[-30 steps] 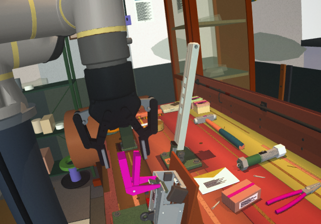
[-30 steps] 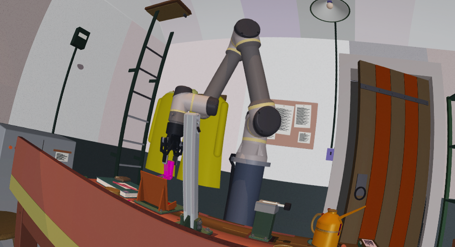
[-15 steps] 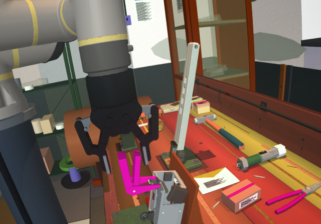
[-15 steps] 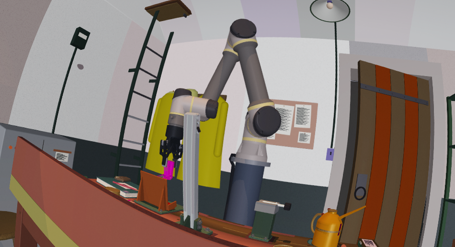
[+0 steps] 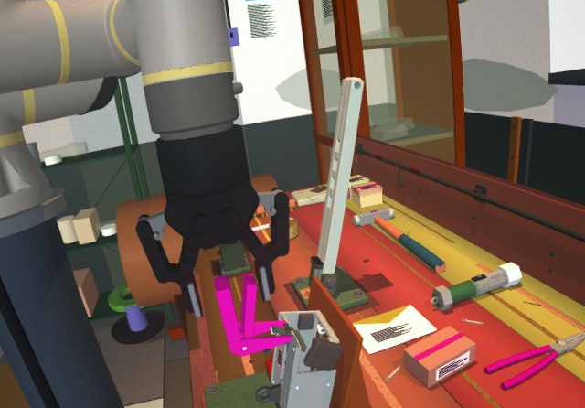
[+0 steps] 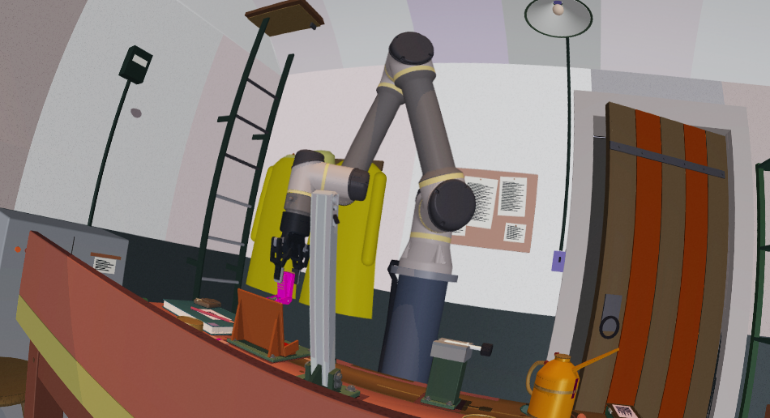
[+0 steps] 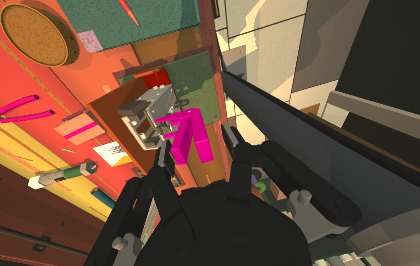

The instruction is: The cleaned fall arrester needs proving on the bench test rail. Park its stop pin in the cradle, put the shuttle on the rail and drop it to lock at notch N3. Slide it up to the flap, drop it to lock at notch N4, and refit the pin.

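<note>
The grey shuttle (image 5: 302, 356) leans on a brown sloped stand (image 5: 338, 342) at the bench's near end, its lower part in view in front of that stand and cut off by the picture's edge. A magenta handle (image 5: 241, 314) with two upright bars sticks out of the shuttle's side, its prongs reaching into the body. The pale test rail (image 5: 338, 177) stands tilted on a green base plate (image 5: 331, 292) just beyond. A green cradle block (image 6: 449, 365) stands further along the bench. My gripper (image 5: 229, 290) hangs just above the magenta handle (image 7: 190, 135), straddling its bars, open and holding nothing.
A small cardboard box (image 5: 439, 354) lies right of the stand, with a white card (image 5: 394, 328), pink-handled pliers (image 5: 529, 359), a torch (image 5: 477, 285) and a hammer (image 5: 401, 238) spread over the red bench top. A raised wooden back rail (image 5: 472, 191) bounds the far side. An oil can (image 6: 554, 386) stands near the cradle.
</note>
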Tool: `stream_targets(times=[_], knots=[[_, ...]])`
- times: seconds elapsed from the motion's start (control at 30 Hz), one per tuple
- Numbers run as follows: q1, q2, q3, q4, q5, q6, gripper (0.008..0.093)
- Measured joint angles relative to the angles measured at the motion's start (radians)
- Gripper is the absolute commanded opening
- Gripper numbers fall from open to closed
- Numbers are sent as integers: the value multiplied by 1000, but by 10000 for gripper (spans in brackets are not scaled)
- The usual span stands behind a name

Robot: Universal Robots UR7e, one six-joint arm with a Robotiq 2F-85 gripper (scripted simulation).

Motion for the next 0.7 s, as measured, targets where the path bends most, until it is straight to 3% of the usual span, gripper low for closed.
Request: stream_targets(times=[0.7], knots=[[0, -1, 1, 1, -3, 0, 235]])
